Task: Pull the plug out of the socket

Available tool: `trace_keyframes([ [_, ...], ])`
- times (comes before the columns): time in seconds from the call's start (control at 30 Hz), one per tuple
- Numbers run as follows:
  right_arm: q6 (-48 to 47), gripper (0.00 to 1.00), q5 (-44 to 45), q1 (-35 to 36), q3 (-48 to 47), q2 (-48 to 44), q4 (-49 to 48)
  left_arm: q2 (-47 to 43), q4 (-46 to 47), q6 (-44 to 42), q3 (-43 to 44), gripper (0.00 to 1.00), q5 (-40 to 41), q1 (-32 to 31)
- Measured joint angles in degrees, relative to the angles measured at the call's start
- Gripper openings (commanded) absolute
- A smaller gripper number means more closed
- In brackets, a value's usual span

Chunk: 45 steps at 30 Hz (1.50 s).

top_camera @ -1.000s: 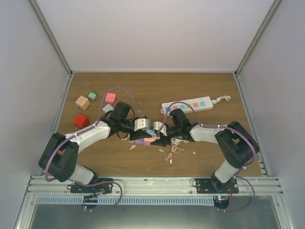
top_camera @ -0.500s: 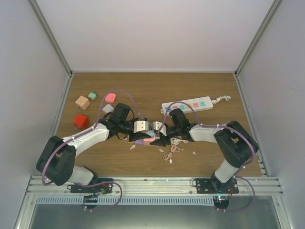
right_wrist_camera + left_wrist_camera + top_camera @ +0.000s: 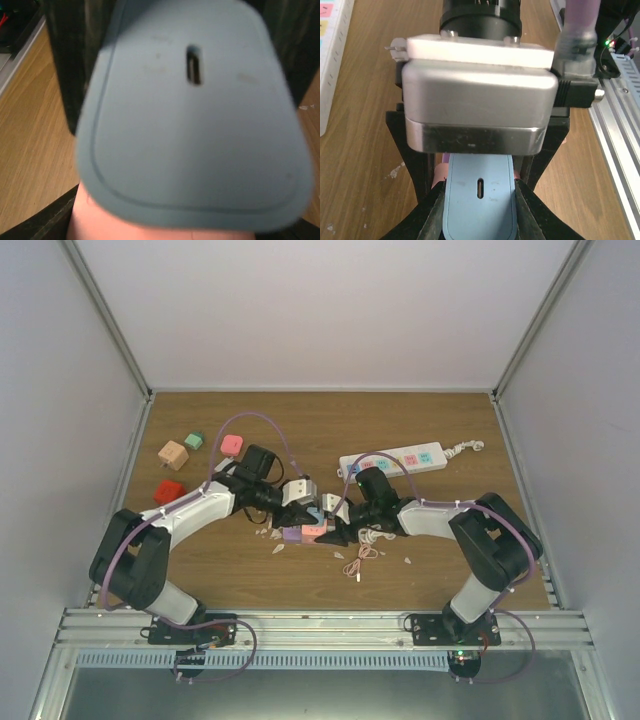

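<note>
The blue plug (image 3: pixel 479 200) sits on the pink socket block (image 3: pixel 314 531) at mid-table, nearer than the white power strip (image 3: pixel 392 460) at far right. We cannot tell whether its pins are clear. The left gripper (image 3: pixel 480 220) pinches the blue plug, one finger pressed to each side. The right gripper (image 3: pixel 333 530) clamps the pink socket block from the right. We judge the extraction pull to be in hand. The next move calls for drawing the left gripper straight along the pin axis while the right gripper braces the block.
</note>
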<state>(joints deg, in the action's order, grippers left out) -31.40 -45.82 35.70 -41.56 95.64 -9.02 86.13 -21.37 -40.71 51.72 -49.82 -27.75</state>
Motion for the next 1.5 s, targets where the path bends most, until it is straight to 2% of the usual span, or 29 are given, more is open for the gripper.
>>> trace_keyframes([
  [0.23, 0.33, 0.27, 0.48, -0.07, -0.33, 0.39, 0.46, -1.44, 0.17, -1.25, 0.35, 0.15, -1.68, 0.11],
  [0.57, 0.44, 0.28, -0.20, -0.42, -0.63, 0.70, 0.63, -4.15, 0.46, -4.55, -1.62, 0.14, 2.60, -0.72],
  [0.77, 0.44, 0.31, -0.22, -0.59, -0.63, 0.70, 0.63, -6.58, -2.27, -6.93, -1.64, 0.15, 4.72, 1.14],
  [0.93, 0.42, 0.33, -0.20, -0.70, -0.63, 0.70, 0.63, -9.33, -6.60, -9.97, -1.22, 0.16, 5.25, 6.75],
  [1.17, 0.39, 0.40, -0.24, -0.70, -0.63, 0.70, 0.70, -9.25, -13.88, -14.47, 3.43, 0.19, 6.51, 21.05],
  [1.37, 0.35, 0.44, -0.33, -0.74, -0.68, 0.70, 0.87, 0.55, -14.95, -13.00, 13.18, 0.22, 12.79, 33.05],
  [1.5, 0.35, 0.47, -0.35, -0.74, -0.72, 0.70, 0.94, 8.37, -13.31, -8.83, 21.11, 0.22, 17.44, 37.24],
])
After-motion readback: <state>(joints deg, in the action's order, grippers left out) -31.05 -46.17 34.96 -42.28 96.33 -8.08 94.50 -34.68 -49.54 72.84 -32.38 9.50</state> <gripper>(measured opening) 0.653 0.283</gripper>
